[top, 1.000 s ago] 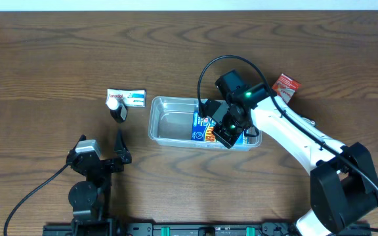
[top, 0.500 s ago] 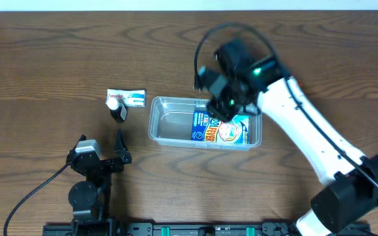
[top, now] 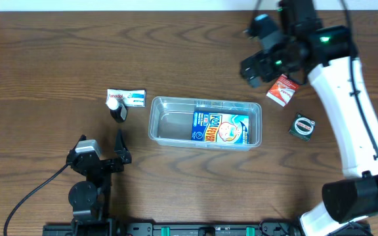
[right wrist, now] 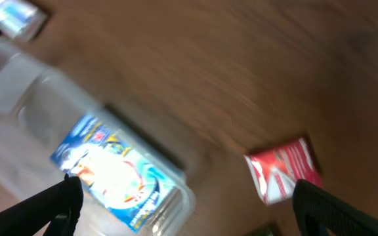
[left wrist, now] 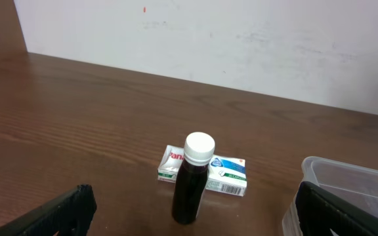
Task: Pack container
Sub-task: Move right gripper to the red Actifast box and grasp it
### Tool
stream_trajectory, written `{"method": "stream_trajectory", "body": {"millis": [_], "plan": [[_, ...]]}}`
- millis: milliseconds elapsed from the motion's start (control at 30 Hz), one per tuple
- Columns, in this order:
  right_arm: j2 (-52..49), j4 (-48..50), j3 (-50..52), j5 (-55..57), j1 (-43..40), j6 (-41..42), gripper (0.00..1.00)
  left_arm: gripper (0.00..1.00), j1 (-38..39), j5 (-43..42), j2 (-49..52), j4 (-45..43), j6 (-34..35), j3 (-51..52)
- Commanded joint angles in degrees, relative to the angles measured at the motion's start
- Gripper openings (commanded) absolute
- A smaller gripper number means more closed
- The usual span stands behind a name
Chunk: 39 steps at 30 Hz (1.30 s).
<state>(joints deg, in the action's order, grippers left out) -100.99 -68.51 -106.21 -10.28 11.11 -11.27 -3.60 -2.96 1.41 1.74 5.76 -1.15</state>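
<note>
The clear container sits mid-table with a blue printed carton lying flat in its right half. High at the back right, my right gripper hangs open and empty, just left of a red box. The blurred right wrist view shows the carton in the container, the red box, and nothing between the open fingers of the right gripper. Near the front left edge my left gripper is open, empty and apart from everything; its wrist view faces a dark bottle.
A white-capped dark bottle stands left of the container, with a white and green box lying right behind it. A small dark square box lies right of the container. A white wall lies beyond the table's far edge.
My right gripper opened and let go of the blue carton, which stays in the container. It then rose and swung to the back right, beside the red box. The left arm has not moved.
</note>
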Motion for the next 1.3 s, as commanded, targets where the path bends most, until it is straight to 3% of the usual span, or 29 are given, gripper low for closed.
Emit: {"method": "stream_trajectory", "body": {"millis": [0, 133, 467, 633, 733, 1267], "plan": [[0.0, 0.9, 2.6, 1.5, -5.3, 12.9, 0.99, 0.98, -0.2, 0.6, 0.0, 2.1, -0.1, 0.9], [0.0, 7.0, 9.0, 1.9, -11.0, 21.3, 0.99, 0.98, -0.2, 0.6, 0.0, 2.1, -0.1, 0.9], [0.0, 27.0, 27.1, -0.2, -13.9, 23.3, 0.99, 0.98, -0.2, 0.6, 0.0, 2.1, -0.1, 0.9], [-0.2, 37.0, 35.4, 8.2, -13.7, 39.2, 0.96, 0.98, -0.2, 0.6, 0.0, 2.1, -0.1, 0.9], [-0.6, 41.3, 38.6, 9.5, -13.5, 42.8, 0.96, 0.98, -0.2, 0.6, 0.0, 2.1, -0.1, 0.9], [-8.5, 48.0, 40.1, 11.3, -12.2, 45.5, 0.96, 0.98, -0.2, 0.6, 0.0, 2.1, -0.1, 0.9]]}}
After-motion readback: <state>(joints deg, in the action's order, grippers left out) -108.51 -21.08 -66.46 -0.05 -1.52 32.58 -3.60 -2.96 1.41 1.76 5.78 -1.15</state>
